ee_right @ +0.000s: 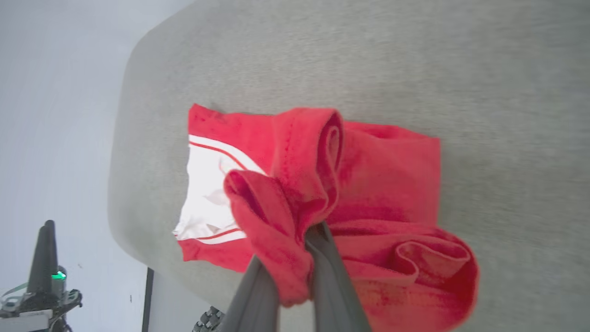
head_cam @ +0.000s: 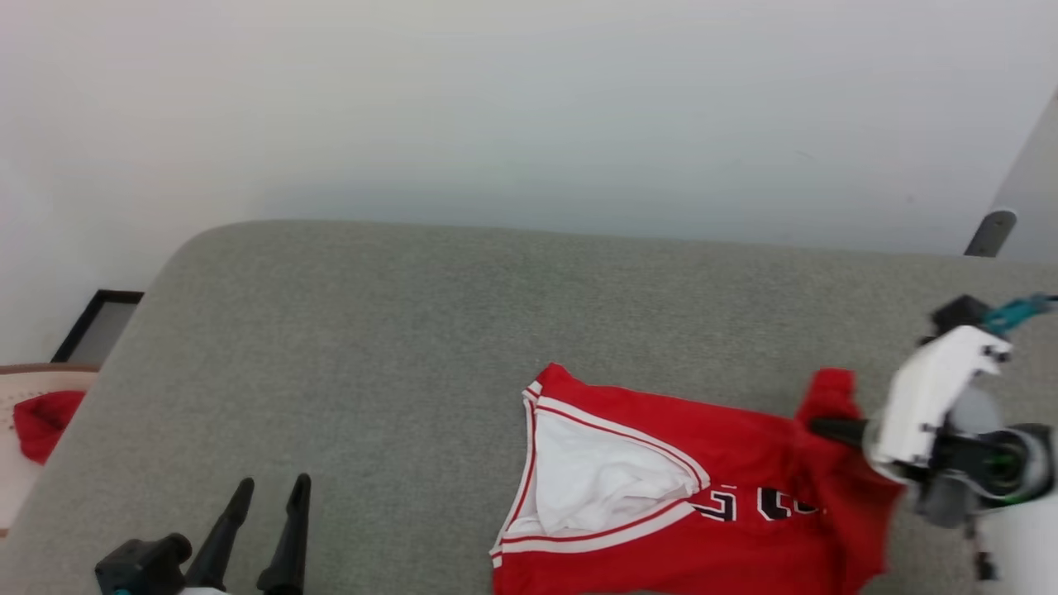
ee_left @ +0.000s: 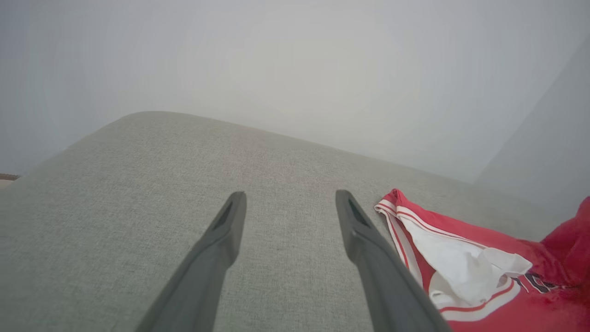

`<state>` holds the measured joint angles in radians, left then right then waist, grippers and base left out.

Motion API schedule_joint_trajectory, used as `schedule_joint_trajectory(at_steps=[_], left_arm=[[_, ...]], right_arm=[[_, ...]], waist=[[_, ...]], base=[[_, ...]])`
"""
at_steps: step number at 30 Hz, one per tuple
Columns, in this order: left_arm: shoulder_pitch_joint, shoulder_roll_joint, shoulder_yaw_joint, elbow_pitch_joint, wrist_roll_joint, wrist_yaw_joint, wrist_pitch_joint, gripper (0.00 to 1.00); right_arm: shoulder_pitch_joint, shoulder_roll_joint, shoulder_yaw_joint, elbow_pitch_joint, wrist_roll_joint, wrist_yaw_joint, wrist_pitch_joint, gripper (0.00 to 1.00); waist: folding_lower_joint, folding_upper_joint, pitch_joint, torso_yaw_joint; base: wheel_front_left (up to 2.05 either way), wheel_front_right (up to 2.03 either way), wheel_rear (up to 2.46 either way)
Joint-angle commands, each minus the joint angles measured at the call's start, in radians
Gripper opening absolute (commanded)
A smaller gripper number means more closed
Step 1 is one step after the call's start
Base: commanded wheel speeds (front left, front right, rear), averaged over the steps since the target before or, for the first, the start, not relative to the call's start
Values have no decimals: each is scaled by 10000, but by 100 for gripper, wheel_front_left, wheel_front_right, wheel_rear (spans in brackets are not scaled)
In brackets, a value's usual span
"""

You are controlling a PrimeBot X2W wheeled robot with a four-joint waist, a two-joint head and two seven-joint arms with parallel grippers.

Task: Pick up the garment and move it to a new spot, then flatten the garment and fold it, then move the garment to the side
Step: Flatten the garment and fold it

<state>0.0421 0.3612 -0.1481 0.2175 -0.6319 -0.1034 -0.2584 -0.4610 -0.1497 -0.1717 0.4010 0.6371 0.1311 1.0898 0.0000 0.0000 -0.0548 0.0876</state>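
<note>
A grey woven-fabric padded surface [head_cam: 372,330] with a rounded far-left corner spreads across the scene. Beyond its far edge rises a plain pale wall [head_cam: 529,107], softly and evenly lit. Left of the surface, lower down, sits a dark-framed rectangular panel [head_cam: 97,327].

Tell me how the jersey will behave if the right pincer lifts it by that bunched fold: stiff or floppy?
Probably floppy: the jersey bunches in soft rolls at the right pincer, so the rest should hang and drag. Likely light, being thin cloth. It may catch rather than slide, since the grey surface looks textured.
</note>
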Motion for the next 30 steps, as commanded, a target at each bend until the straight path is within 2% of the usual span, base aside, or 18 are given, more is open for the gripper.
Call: schedule_joint_trajectory(at_steps=[1, 4, 7, 18, 25, 26, 27, 28, 29, 30], left_arm=[[43, 11, -31, -18, 65, 44, 4, 100], [-106, -28, -164, 16, 195, 48, 1, 100], [-250, -110, -301, 95, 286, 25, -11, 100], [-1103, -366, -1050, 692, 318, -172, -16, 100], [-1550, -492, -1362, 1094, 176, -229, -33, 100], [-1595, -499, -1378, 1127, 166, -239, -38, 100], [-1636, -505, -1393, 1165, 163, -248, -42, 100], [-1658, -509, -1401, 1206, 135, -253, -47, 100], [-1656, -509, -1405, 1249, 110, -255, -51, 100], [-1652, -498, -1398, 1281, 86, -260, -55, 100]], right_arm=[[-107, 347, 56, -123, -139, -7, -84, 0], [-237, 800, 315, -117, -274, -7, -341, 0], [-371, 975, 700, 195, -284, -7, -782, 0], [-1424, 999, 3404, 2949, 1439, -4, -3681, 0], [-2191, 988, 4972, 4534, 2340, -4, -5151, 0], [-2275, 993, 5171, 4727, 2445, -4, -5299, 6], [-2384, 1001, 5385, 4858, 2501, -4, -5457, 35], [-2493, 998, 5567, 5001, 2626, -4, -5585, 43], [-2566, 993, 5732, 5124, 2745, -4, -5672, 46], [-2637, 997, 5925, 5235, 2886, -4, -5718, 60]], waist=[[0, 0, -71, 187], [0, 0, -107, 436], [0, 0, -135, 729], [0, 0, -125, 1938], [0, 0, -62, 2340], [0, 0, -55, 2354], [0, 0, -46, 2368], [0, 0, -42, 2371], [0, 0, -43, 2364], [0, 0, -50, 2345]], base=[[0, 0, 0], [0, 0, 0], [0, 0, 0], [0, 0, 0], [0, 0, 0], [0, 0, 0], [0, 0, 0], [0, 0, 0], [0, 0, 0], [0, 0, 0]])
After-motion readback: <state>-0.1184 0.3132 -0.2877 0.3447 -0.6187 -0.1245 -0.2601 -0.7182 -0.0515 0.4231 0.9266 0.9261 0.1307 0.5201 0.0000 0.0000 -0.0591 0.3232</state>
